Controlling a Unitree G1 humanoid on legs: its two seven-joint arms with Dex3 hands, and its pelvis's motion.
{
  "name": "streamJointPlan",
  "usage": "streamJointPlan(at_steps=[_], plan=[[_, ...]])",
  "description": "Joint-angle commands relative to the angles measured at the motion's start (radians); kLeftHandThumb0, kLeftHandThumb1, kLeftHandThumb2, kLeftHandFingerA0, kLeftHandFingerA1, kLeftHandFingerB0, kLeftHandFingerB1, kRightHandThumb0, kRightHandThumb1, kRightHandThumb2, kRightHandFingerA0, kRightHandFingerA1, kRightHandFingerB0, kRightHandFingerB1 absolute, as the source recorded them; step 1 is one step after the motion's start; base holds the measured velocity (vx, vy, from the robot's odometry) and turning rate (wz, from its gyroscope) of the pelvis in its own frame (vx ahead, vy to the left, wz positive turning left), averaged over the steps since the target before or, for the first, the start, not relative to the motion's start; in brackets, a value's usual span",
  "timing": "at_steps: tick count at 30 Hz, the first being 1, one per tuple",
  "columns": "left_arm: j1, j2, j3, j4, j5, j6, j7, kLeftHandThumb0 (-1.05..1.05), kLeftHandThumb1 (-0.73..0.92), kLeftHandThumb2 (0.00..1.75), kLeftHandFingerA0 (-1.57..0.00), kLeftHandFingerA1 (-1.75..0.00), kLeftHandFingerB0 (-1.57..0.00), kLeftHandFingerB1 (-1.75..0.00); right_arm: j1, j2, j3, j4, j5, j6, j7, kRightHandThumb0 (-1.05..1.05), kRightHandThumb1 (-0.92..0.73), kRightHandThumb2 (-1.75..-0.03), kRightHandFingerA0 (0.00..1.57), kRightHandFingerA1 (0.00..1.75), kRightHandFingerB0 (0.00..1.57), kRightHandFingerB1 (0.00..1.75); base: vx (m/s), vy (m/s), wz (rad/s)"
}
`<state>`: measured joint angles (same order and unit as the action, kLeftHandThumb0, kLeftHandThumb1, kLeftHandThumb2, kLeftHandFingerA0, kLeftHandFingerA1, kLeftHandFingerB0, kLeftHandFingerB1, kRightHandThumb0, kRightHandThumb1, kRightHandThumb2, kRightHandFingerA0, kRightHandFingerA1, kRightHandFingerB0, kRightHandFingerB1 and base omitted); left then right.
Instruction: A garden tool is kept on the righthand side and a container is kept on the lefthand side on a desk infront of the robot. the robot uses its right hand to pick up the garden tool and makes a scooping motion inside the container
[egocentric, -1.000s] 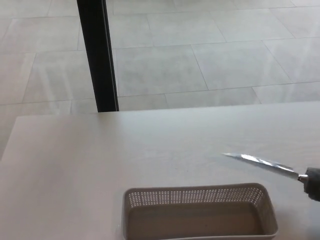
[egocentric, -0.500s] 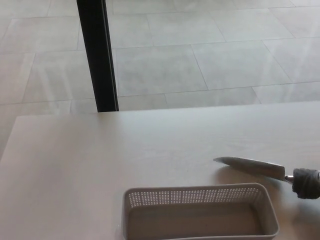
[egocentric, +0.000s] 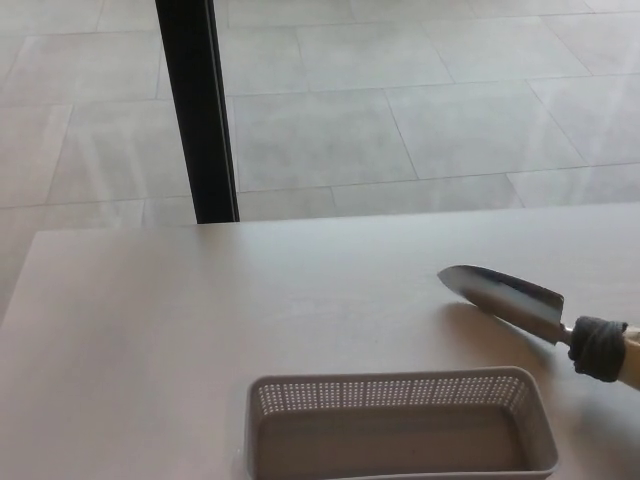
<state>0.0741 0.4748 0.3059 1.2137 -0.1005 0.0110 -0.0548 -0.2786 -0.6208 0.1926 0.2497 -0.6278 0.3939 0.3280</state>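
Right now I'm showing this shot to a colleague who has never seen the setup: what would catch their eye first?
Probably the shiny metal trowel, which enters from the right edge above the pale desk and casts a shadow beneath its blade. Next, the grey perforated basket at the bottom centre, apparently empty, and the black post standing on the tiled floor behind the desk.
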Motion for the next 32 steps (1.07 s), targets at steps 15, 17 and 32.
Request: streamJointPlan(at_steps=[15, 17, 32], plan=[[0.009, 0.02, 0.002, 0.017, 0.005, 0.003, 0.015, -0.37, 0.5, 0.86, -0.5, -0.63, -0.31, -0.51, 0.38, -0.09, -0.516, -0.278, 0.325, -0.029, 0.149, -1.05, -0.7, -1.09, 0.0, 0.29, 0.0, 0.03, 0.0, 0.0, 0.0], [0.012, 0.017, 0.015, 0.019, -0.009, 0.001, 0.012, -0.36, 0.49, 0.85, -0.47, -0.62, -0.32, -0.52, 0.401, -0.076, -0.603, -0.262, 0.37, -0.03, 0.142, -1.05, -0.71, -1.08, 0.0, 0.3, 0.0, 0.07, 0.0, 0.0, 0.0], [0.018, 0.015, 0.019, 0.003, -0.001, 0.006, 0.005, -0.38, 0.49, 0.87, -0.45, -0.62, -0.28, -0.52, 0.463, 0.02, -1.106, 0.216, 0.617, -0.167, -0.01, -0.97, -0.63, -1.05, 0.03, 0.69, 0.0, 0.54, 0.0, 0.0, 0.0]])
